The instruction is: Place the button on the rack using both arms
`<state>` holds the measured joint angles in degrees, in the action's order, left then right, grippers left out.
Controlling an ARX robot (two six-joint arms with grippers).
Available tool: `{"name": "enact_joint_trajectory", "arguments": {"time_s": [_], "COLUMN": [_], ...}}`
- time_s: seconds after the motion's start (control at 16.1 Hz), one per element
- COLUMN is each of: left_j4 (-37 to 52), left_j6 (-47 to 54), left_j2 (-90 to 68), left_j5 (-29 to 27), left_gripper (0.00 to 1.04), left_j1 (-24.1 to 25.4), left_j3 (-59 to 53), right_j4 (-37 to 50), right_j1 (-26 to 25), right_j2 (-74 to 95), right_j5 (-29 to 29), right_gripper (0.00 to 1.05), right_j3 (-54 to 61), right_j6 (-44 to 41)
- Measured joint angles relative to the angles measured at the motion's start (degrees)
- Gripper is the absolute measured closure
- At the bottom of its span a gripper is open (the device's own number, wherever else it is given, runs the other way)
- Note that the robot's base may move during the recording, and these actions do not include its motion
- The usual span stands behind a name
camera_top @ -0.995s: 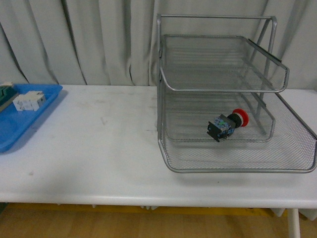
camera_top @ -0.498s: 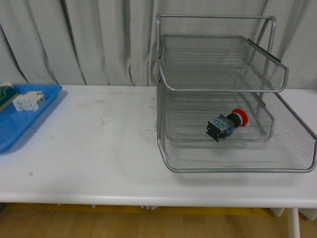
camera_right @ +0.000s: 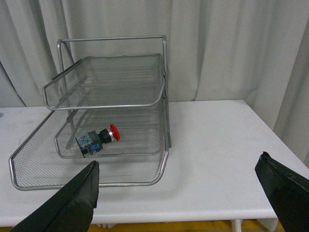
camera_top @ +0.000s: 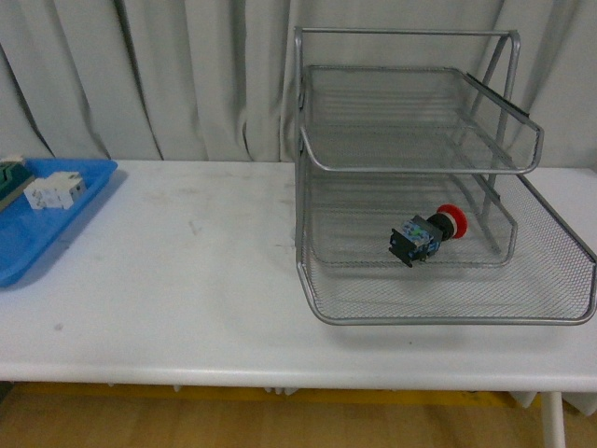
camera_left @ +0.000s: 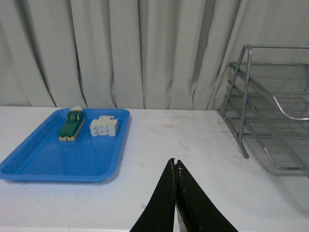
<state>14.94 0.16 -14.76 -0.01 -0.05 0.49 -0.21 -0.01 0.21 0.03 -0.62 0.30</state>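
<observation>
- Across the last second of the front view I see no change: the button (camera_top: 427, 235) lies where it lay, the rack (camera_top: 448, 321) has not shifted, and neither arm shows there.
- I take that stillness to mean the placing is done. The button is already inside the rack, with nothing touching it, so what remains looks like holding the arms clear.
- The button rests on its side on what looks like the middle tier, close to that tier's front lip and towards the robot's right. The tier above it holds nothing.
- Its round red cap points away from the front lip, towards the right rear. The black and blue blocky body (camera_right: 89, 141) points the other way, nearer the lip.
- It seems settled on the mesh rather than propped against a wire, though the mesh is too fine for me to be sure.
- The left gripper (camera_left: 175, 166) has its two dark fingers pressed together at the tips, with nothing between them. It hangs over bare white table (camera_left: 159, 140), well apart from the rack.
- The right gripper (camera_right: 177, 164) is spread wide, one finger at each side of its wrist view, and is carrying nothing. It faces the rack from a distance.
- On the far left, the blue tray (camera_left: 58, 154) still holds the green switch block (camera_left: 71, 128) and the white component (camera_left: 105, 126), both untouched.
</observation>
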Motion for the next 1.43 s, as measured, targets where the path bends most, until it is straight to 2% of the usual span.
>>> {"name": "enact_joint_trajectory", "arguments": {"time_s": [0.31, 0.44, 0.87, 0.93, 1.0, 1.06, 1.12, 1.24, 1.31, 1.37, 1.43], "left_j4": [-5.1, -14.2, -15.1, -15.1, -15.1, -15.1, -15.1, -15.1, -15.1, -15.1, -15.1], "left_j6": [0.0, 0.0, 0.0, -0.1, -0.1, -0.1, -0.1, -0.1, -0.1, -0.1, 0.0], "left_j2": [5.0, 13.6, 14.3, 14.3, 14.3, 14.3, 14.3, 14.3, 14.3, 14.3, 14.3], "left_j5": [0.0, 0.0, 0.0, 0.0, 0.0, 0.0, 0.0, 0.0, 0.0, 0.0, 0.0], "left_gripper": [1.03, 1.03, 1.03, 0.98, 0.89, 0.76, 0.55, 0.31, 0.2, 0.1, 0.05], "left_j1": [0.0, 0.0, 0.0, 0.0, 0.0, 0.0, 0.0, 0.0, 0.0, 0.0, 0.0], "left_j3": [0.0, 0.0, 0.0, 0.0, 0.0, 0.0, 0.0, 0.0, 0.0, 0.0, 0.0], "right_j4": [0.0, 0.0, 0.0, 0.0, 0.0, 0.0, 0.0, 0.0, -3.6, -0.2, 5.6], "right_j1": [0.0, 0.0, 0.0, 0.0, 0.0, 0.0, 0.0, 0.0, 0.1, 0.9, 1.3], "right_j2": [0.0, 0.0, 0.0, 0.0, 0.0, 0.0, 0.0, 0.0, 1.2, 8.6, 15.7], "right_j5": [0.0, 0.0, 0.0, 0.0, 0.0, 0.0, 0.0, 0.0, -0.7, -1.2, -1.3], "right_gripper": [0.06, 0.06, 0.06, 0.06, 0.06, 0.06, 0.06, 0.06, 0.06, 0.06, 0.06], "right_j3": [0.0, 0.0, 0.0, 0.0, 0.0, 0.0, 0.0, 0.0, -1.1, -2.6, -4.9], "right_j6": [0.0, 0.0, 0.0, 0.0, 0.0, 0.0, 0.0, 0.0, -1.0, -2.1, -2.7]}}
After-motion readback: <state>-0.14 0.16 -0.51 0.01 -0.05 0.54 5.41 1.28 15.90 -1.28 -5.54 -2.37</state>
